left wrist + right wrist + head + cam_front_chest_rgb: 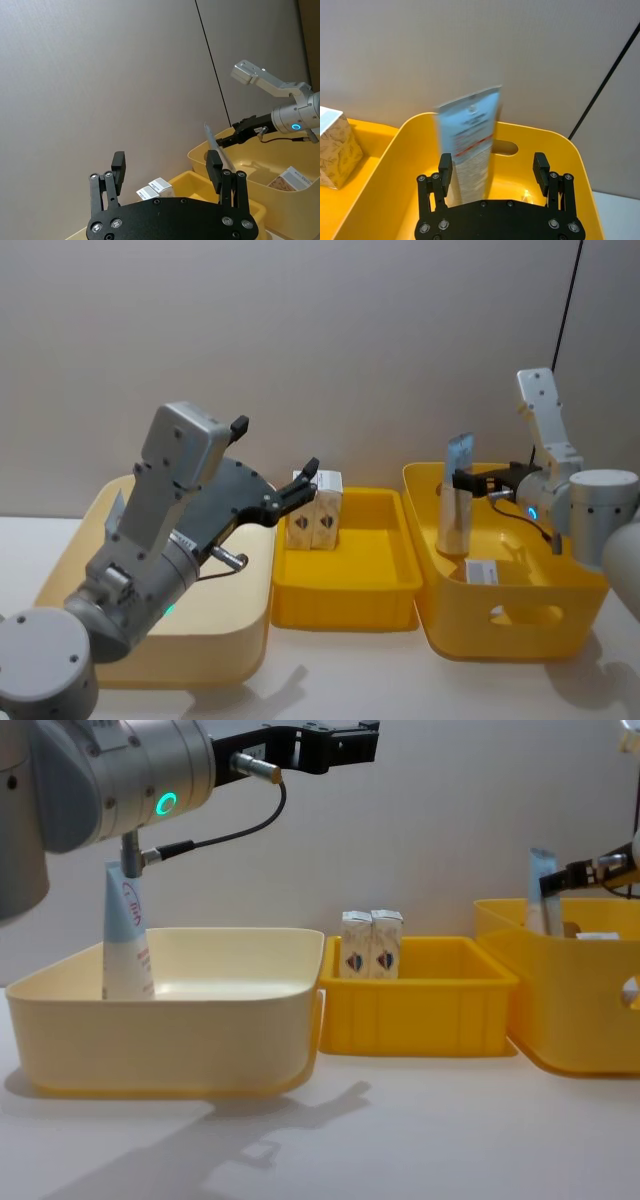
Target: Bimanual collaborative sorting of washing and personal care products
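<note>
A light-blue tube (456, 495) stands in the right yellow bin (520, 625), between the fingers of my open right gripper (472, 480). In the right wrist view the tube (470, 135) sits close to one finger (445, 170) of the right gripper (492, 162), with a wide gap to the other. A second tube (125, 935) leans in the cream bin (170, 1030). Two small white cartons (315, 515) stand upright at the back of the middle yellow tray (345, 605). My left gripper (275, 447) hangs open and empty above the gap between the cream bin and the tray.
Another carton (487, 570) lies flat in the right bin beside the tube. The three containers stand side by side along a grey wall. A black seam (570, 300) runs down the wall behind the right arm. White tabletop (400, 1130) lies in front.
</note>
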`<state>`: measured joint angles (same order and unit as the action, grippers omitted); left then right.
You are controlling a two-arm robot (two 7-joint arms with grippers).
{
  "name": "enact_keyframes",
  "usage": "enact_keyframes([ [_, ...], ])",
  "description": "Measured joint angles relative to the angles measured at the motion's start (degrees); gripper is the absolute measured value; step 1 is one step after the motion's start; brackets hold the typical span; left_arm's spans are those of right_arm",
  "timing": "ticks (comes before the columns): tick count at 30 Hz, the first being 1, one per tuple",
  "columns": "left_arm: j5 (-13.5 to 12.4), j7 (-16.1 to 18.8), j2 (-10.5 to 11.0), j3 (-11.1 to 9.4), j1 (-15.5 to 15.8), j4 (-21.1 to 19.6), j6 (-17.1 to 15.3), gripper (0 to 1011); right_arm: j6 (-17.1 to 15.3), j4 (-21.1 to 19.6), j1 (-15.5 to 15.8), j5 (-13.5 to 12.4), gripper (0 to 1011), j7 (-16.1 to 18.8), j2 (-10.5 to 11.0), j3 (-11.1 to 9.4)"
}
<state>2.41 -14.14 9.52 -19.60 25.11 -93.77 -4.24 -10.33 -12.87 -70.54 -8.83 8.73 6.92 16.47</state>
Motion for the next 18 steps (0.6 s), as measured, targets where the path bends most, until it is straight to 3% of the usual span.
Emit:
enact_keyframes([
  [8,0.0,0.0,0.0,0.0,0.0,0.0,0.0,1003,1.02,4.44,-2.31,-0.51,1001,0.37,-0.34,0.75],
  [18,0.01,0.0,0.0,0.0,0.0,0.0,0.0,1003,1.58,6.8,-3.58,-0.79,1001,0.54,-0.54,1.13],
])
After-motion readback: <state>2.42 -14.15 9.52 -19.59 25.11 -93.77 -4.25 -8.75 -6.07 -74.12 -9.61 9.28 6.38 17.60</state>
